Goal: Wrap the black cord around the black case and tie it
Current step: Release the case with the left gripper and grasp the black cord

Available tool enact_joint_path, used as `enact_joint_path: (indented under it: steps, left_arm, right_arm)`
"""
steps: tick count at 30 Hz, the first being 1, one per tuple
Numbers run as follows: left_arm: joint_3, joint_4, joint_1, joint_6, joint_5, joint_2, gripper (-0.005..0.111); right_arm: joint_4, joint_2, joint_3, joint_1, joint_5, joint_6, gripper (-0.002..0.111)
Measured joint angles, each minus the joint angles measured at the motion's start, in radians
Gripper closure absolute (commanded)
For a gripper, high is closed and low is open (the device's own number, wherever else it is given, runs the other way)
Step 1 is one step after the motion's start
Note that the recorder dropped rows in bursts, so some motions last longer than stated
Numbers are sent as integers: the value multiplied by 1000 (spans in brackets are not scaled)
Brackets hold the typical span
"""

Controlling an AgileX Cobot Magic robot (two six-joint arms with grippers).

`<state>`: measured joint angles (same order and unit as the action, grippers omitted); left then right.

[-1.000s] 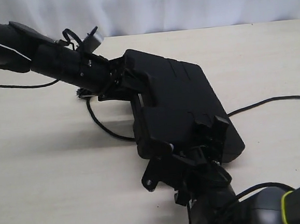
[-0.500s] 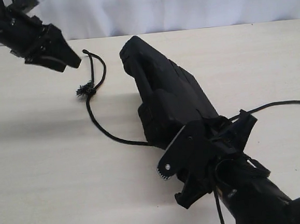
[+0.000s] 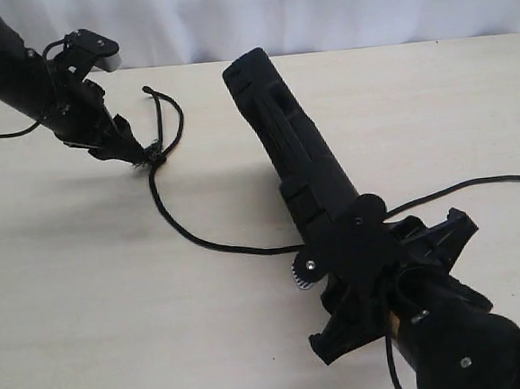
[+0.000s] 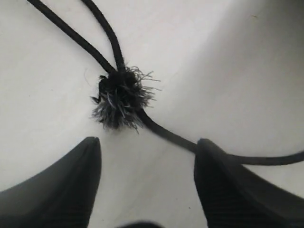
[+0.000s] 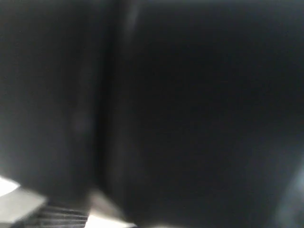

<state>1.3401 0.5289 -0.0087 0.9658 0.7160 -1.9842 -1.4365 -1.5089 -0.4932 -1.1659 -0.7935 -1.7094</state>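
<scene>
Pale beige table [image 3: 71, 308] before a white curtain [image 3: 318, 10]. The left arm slants down from the far left corner; the left gripper [image 3: 135, 153] has its fingers [image 4: 57, 185] apart, just short of the frayed knot [image 4: 121, 97] of the black cord [image 3: 191, 238], which lies on the table. The right arm rises from the near right; the right gripper [image 3: 340, 238] is clamped on the near end of the black case [image 3: 292, 147], which is tipped on edge.
</scene>
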Motion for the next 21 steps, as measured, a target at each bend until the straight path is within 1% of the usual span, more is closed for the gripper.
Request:
enact_joint_path:
  steps: [2,4,7,8,10,11,12,13,14,16,17,18,19,20,21]
  left_arm:
    - [0,0,-2,0,-28,-16,52]
    - [0,0,-2,0,-60,-71,52]
    - [0,22,-2,7,-162,-95,52]
    - [0,88,-2,50,-184,-101,52]
    - [0,297,-2,190,-171,-127,52]
    - [0,363,-6,214,-169,-137,52]
    - [0,374,-12,219,-180,-151,52]
    - [0,368,-19,221,-236,-173,52]
    - [0,370,-26,224,-259,-188,52]
    - [0,398,-37,232,-257,-213,52]
    - [0,400,-46,233,-264,-223,54]
    - [0,407,-66,240,-309,-236,74]
    - [0,414,-81,240,-346,-240,97]
    - [2,419,-83,240,-362,-241,107]
    - [3,426,-83,240,-366,-242,107]
  right_arm:
    - [20,28,0,0,7,14,104]
    - [64,88,0,0,16,72,104]
    - [227,175,0,0,22,285,104]
    - [259,192,2,0,34,331,104]
    - [257,185,14,0,68,344,104]
    - [241,174,14,0,72,341,104]
    - [232,167,14,0,77,327,104]
    - [227,163,14,0,85,313,104]
    - [227,165,14,0,87,307,104]
    - [225,165,14,0,95,286,104]
    - [223,165,14,0,97,285,104]
    - [223,163,15,0,99,285,104]
    - [223,163,15,0,104,283,104]
    - [223,163,15,0,108,283,104]
    - [223,163,15,0,112,281,104]
